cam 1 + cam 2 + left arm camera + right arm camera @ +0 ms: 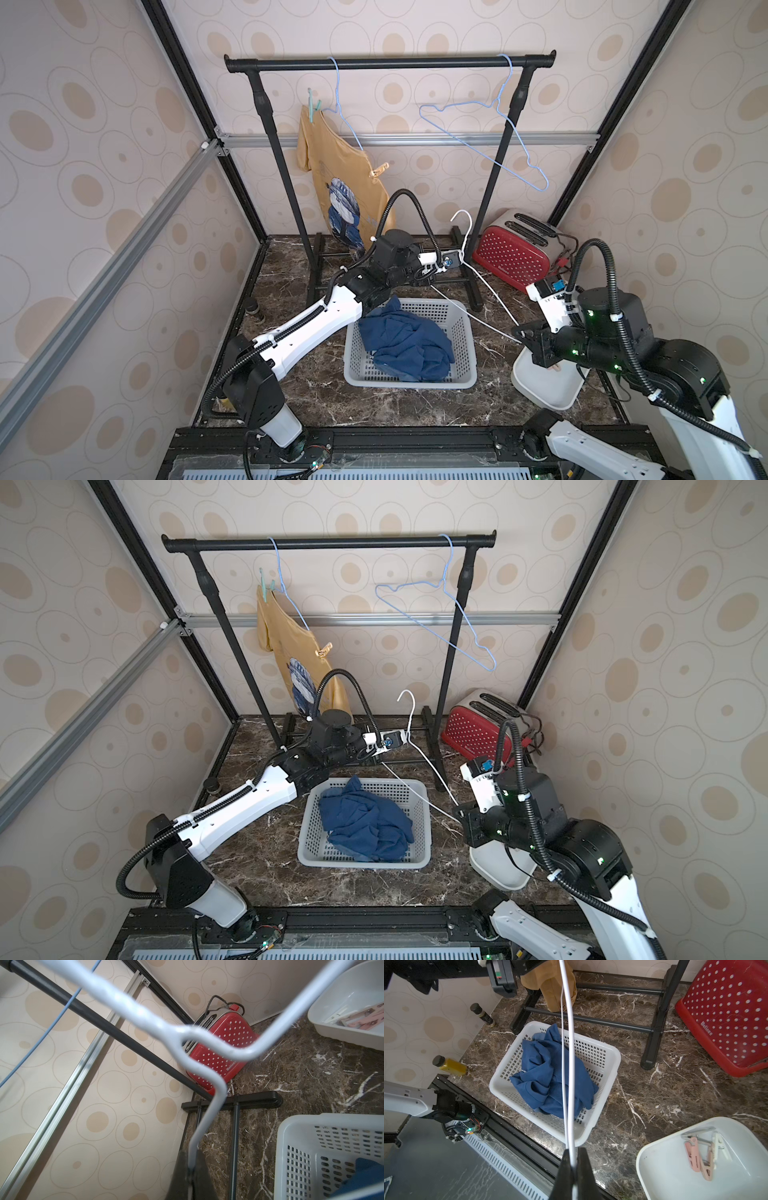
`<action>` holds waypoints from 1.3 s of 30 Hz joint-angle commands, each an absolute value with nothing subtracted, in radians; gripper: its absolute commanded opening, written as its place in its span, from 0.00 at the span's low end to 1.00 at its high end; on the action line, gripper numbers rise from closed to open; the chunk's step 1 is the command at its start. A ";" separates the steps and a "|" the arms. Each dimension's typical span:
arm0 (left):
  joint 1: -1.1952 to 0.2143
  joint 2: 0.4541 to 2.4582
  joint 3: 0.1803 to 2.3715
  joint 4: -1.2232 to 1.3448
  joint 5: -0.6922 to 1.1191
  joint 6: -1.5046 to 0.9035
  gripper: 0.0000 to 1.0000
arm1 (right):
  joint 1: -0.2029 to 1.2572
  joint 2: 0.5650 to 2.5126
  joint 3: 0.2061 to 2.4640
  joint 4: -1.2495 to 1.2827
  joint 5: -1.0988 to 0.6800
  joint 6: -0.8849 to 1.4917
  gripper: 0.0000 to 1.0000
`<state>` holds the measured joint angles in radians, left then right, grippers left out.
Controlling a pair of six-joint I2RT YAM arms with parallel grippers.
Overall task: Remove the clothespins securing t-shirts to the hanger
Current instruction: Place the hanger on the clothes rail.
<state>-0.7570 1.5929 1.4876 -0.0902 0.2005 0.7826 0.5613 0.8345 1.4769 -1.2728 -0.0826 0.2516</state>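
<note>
The left gripper (192,1167) and right gripper (574,1164) each clamp the white hanger (220,1086). A teal clothespin (311,108) and a tan clothespin (379,169) pin the yellow t-shirt (332,166) hanging near the table's (316,399) back edge. More clothespins (697,1155) lie in the tray (675,1180) at its front right corner.

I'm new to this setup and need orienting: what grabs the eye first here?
A white hanger, gripped by the left gripper and right gripper, spans mid-scene. Behind it a mustard-yellow t-shirt hangs from the rack with two clothespins on it; a red dotted toaster stands in the back right corner.
</note>
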 commanded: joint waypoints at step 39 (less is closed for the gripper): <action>-0.750 1.403 1.357 -0.034 0.186 0.604 0.66 | 0.561 0.821 1.454 -1.168 0.087 0.179 0.00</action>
<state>-0.7570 1.4414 1.3659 -0.0410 0.1947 0.6407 0.5610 0.8070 1.4425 -1.2076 0.0570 0.2096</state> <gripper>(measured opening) 0.663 0.053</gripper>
